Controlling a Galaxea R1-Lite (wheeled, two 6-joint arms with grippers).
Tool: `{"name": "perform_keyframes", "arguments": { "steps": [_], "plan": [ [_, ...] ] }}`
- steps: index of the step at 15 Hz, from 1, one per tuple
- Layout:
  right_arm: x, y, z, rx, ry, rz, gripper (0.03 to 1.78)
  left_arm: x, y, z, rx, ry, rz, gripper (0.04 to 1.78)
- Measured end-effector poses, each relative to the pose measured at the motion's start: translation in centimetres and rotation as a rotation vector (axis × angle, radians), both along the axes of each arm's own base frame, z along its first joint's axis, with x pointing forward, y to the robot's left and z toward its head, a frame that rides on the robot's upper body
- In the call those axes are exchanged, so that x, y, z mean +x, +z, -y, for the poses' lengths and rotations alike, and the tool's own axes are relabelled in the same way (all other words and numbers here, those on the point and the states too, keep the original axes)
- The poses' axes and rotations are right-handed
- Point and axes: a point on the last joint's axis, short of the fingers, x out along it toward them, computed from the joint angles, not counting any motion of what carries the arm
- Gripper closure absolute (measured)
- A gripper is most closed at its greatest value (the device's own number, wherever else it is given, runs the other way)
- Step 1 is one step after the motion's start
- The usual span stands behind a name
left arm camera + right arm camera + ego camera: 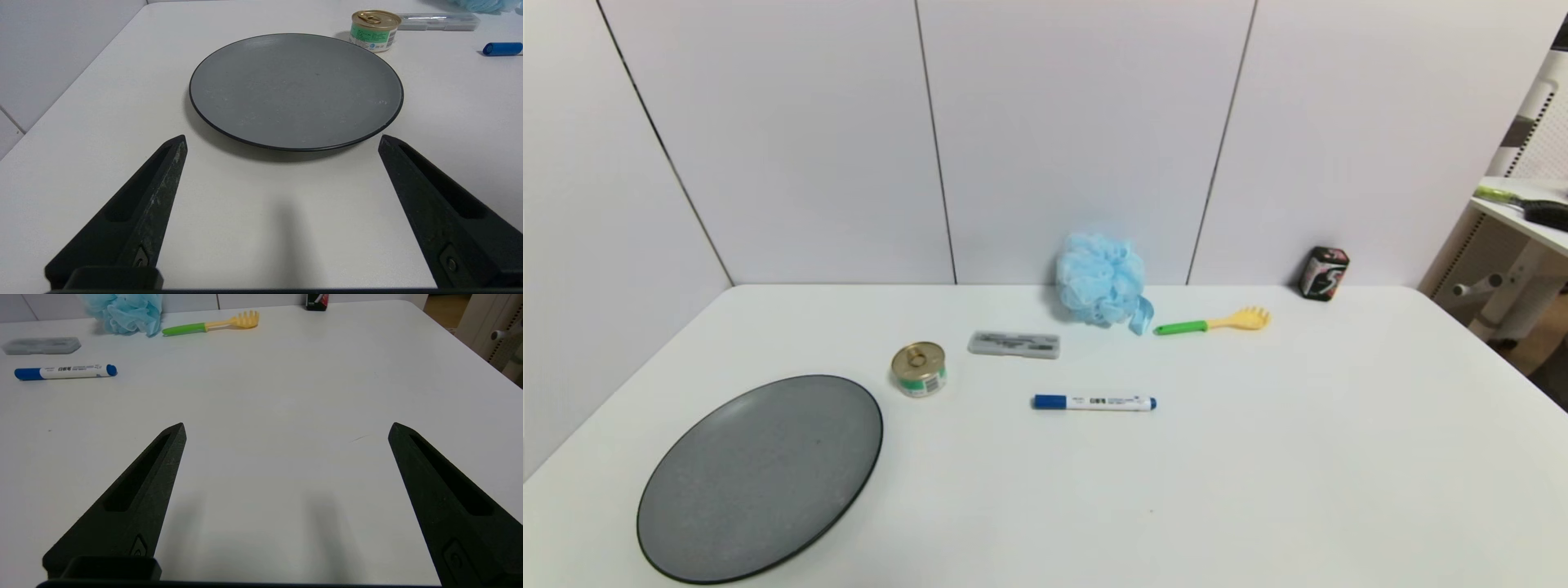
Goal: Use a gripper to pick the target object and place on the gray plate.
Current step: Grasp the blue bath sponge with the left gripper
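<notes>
The light-blue bath pouf (1101, 280) sits at the back of the white table against the wall; it also shows in the right wrist view (122, 312) and, as a sliver, in the left wrist view (482, 5). The gray plate (760, 477) lies empty at the front left, also in the left wrist view (296, 90). My left gripper (282, 141) is open and empty, just short of the plate's near rim. My right gripper (286, 428) is open and empty over bare table, far from the pouf. Neither gripper shows in the head view.
A small gold-topped can (919, 369) stands beside the plate. A gray flat case (1014, 344), a blue-capped marker (1094, 402) and a green-and-yellow pasta fork (1213, 323) lie mid-table. A black box (1324, 273) stands at the back right. A side desk (1523, 204) is right.
</notes>
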Motion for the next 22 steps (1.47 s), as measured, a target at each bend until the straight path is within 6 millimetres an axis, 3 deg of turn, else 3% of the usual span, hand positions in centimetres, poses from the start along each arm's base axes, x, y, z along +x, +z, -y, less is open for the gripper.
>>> {"name": "perform_keyframes", "arguments": {
  "steps": [15, 18, 22],
  "plan": [
    [0.0, 0.0, 0.0, 0.001, 0.0, -0.001, 0.1, 0.1, 0.2, 0.0, 0.006, 0.004, -0.016, 0.13],
    [0.0, 0.0, 0.0, 0.001, 0.0, -0.001, 0.1, 0.3, 2.8, 0.1, 0.018, -0.022, -0.031, 0.13],
    [0.0, 0.0, 0.0, 0.001, 0.0, -0.001, 0.1, 2.3, 9.0, 0.1, 0.117, -0.055, -0.08, 0.13]
  ]
}}
